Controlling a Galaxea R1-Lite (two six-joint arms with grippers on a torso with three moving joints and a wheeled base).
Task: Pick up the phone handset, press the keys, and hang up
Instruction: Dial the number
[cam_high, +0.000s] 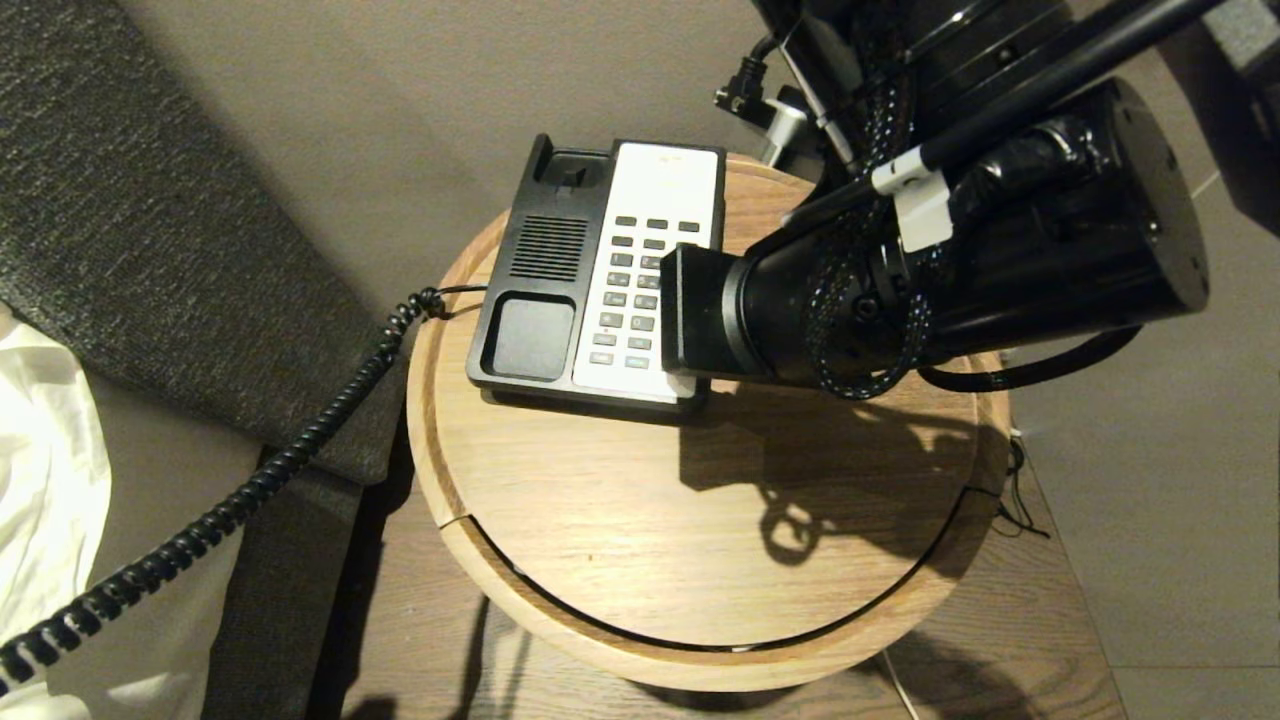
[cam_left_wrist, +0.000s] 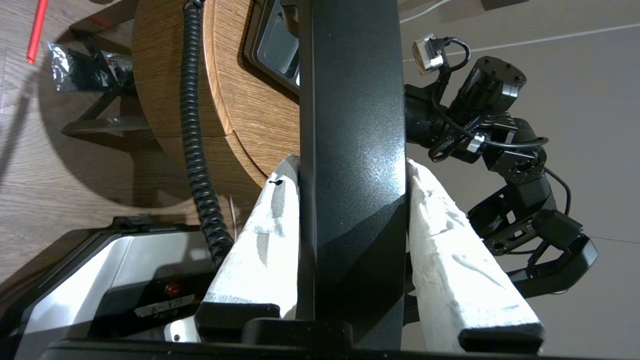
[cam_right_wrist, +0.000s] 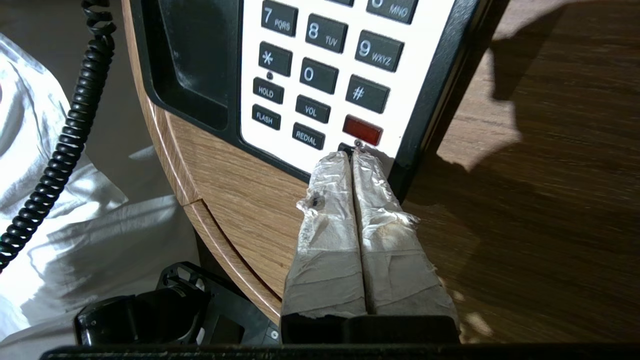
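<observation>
Blocking keys (cam_high: 632, 290): right arm (cam_high: 950, 270); coiled cord (cam_high: 230, 510) trailing off table (cam_high: 620, 540).

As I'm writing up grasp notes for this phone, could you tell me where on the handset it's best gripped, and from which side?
Grip the phone handset on its straight middle bar, coming across its width so a pad meets each long flat side. That section is even and narrower than the rounded ends, so it probably won't slide. The left pincer holds it this way, clear of the coiled cord.
</observation>
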